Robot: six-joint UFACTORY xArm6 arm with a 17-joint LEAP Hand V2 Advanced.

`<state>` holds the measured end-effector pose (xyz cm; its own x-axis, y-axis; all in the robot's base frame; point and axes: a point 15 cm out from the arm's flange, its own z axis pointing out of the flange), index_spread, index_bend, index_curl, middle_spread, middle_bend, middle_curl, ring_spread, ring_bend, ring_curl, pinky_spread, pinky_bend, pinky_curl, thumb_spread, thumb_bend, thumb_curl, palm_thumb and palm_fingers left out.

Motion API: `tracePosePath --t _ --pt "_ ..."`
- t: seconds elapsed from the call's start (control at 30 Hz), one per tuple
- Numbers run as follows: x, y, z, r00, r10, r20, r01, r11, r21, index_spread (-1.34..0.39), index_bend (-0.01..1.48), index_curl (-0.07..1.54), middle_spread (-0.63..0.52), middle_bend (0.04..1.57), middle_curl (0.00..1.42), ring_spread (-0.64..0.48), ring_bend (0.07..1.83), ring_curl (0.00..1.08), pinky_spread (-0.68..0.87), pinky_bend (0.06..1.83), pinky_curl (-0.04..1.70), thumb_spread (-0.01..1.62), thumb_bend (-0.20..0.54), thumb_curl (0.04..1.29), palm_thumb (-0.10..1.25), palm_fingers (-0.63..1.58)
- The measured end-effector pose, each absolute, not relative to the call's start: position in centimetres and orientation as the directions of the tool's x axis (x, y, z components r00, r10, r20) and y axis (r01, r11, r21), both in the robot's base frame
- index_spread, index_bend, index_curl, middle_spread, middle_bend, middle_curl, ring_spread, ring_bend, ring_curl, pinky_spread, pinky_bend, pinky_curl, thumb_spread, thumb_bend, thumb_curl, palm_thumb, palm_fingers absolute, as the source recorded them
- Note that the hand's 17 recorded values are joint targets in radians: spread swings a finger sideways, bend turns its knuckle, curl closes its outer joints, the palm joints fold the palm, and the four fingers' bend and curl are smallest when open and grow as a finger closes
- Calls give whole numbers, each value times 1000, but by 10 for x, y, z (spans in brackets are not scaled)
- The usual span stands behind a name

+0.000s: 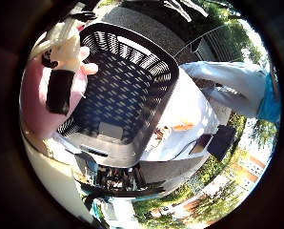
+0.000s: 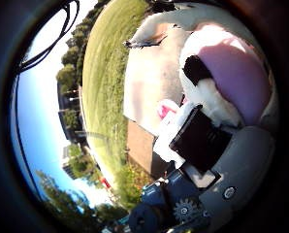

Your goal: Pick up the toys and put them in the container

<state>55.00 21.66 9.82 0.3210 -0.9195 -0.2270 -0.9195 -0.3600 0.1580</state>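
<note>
Outdoor counter (image 1: 189,109) | hand (image 2: 202,145) curled round pink-and-white plush toy (image 2: 232,73) | held over black basket (image 1: 118,86), ready for release

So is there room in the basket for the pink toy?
Yes. The dark basket looks empty: its whole slatted floor is bare between the walls. The pink and white toy, held in the hand, is at the basket's rim. The white table beside the basket has small things near its edge, so it is more crowded there.
</note>
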Motion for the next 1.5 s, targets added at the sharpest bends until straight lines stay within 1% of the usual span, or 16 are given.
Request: tracePosePath --t 0.03,0.07,0.1,0.13,0.17,0.2,0.3,0.43,0.63,0.8,0.9,1.0,1.1,1.27,1.4,1.5 --pt "549 215 96 321 -919 -228 -918 -361 164 -865 1076 40 -218 985 1064 -18 1291 802 200 1312 951 1209 -32 696 830 651" --pt "549 211 94 319 -920 -229 -917 -361 170 -736 1003 29 -197 809 1007 10 1242 793 219 1310 957 1205 -34 676 818 364" --pt "549 206 92 318 -919 -231 -916 -361 175 -635 973 42 -171 680 950 40 1190 774 242 1269 947 1200 -37 658 805 168" --pt "548 204 92 318 -919 -233 -914 -362 181 -558 960 56 -143 578 889 76 1120 736 270 1225 924 1192 -36 641 798 44" --pt "545 201 92 321 -917 -237 -909 -369 195 -525 941 59 -124 522 853 93 1071 709 284 1181 900 1190 -37 633 791 -52" --pt "542 197 91 326 -914 -243 -903 -377 207 -479 904 63 -95 461 796 122 981 652 310 1126 860 1180 -34 619 787 -120" --pt "538 186 95 363 -894 -261 -881 -420 216 -422 758 68 -56 331 667 179 791 521 380 1026 763 1157 -55 555 708 -111" --pt "530 158 132 404 -865 -298 -852 -474 222 -403 602 92 -15 226 558 223 652 432 439 915 681 1141 -45 472 637 -67" --pt "538 73 191 377 -873 -309 -883 -440 166 -401 466 129 13 182 479 243 567 377 478 819 606 1131 -28 421 633 1" --pt "552 -12 200 367 -914 -171 -906 -393 158 -388 387 160 20 191 438 247 552 353 493 732 543 1125 -34 392 632 76" --pt "568 -75 186 361 -930 -66 -920 -367 140 -371 347 177 22 187 422 245 537 345 498 700 518 1117 -44 365 593 101" --pt "576 -121 157 351 -936 -10 -926 -348 143 -345 306 196 20 180 403 244 517 335 502 677 494 1109 -40 341 558 125" --pt "586 -152 135 353 -935 43 -929 -345 132 -285 324 222 20 171 386 245 493 325 505 650 472 1099 -43 324 526 163" --pt "597 -201 91 416 -892 175 -905 -388 173 -244 290 248 23 167 362 257 477 317 516 648 449 1075 -41 302 469 193" --pt "591 -216 56 475 -854 214 -872 -422 249 -272 185 250 21 165 348 269 484 318 522 680 442 1052 -35 296 455 165" --pt "591 -216 35 500 -834 233 -856 -435 279 -266 157 244 15 170 342 271 483 316 523 702 438 1041 -30 296 465 149"
